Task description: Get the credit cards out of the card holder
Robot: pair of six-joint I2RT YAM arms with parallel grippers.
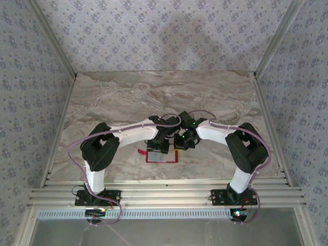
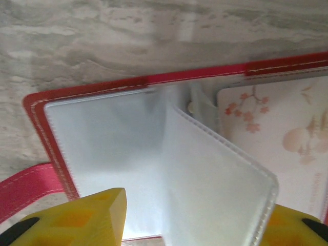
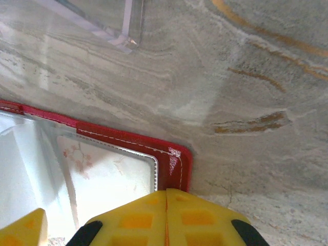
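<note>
Card holder (image 2: 35,118) open on table (image 2: 102,41), blossom-printed credit card (image 2: 277,128) inside.

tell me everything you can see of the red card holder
The flat red leather-look card holder lies open on the marbled grey table, cover down. Pale stitching follows its rounded edge, and a thin red strap tab sticks out from one side. Inside are frosted clear plastic sleeves; one sleeve stands lifted between the yellow fingers of the open left pincer. A pale card with pink blossom print sits in a pocket. The shut right pincer hangs over one corner.
</note>
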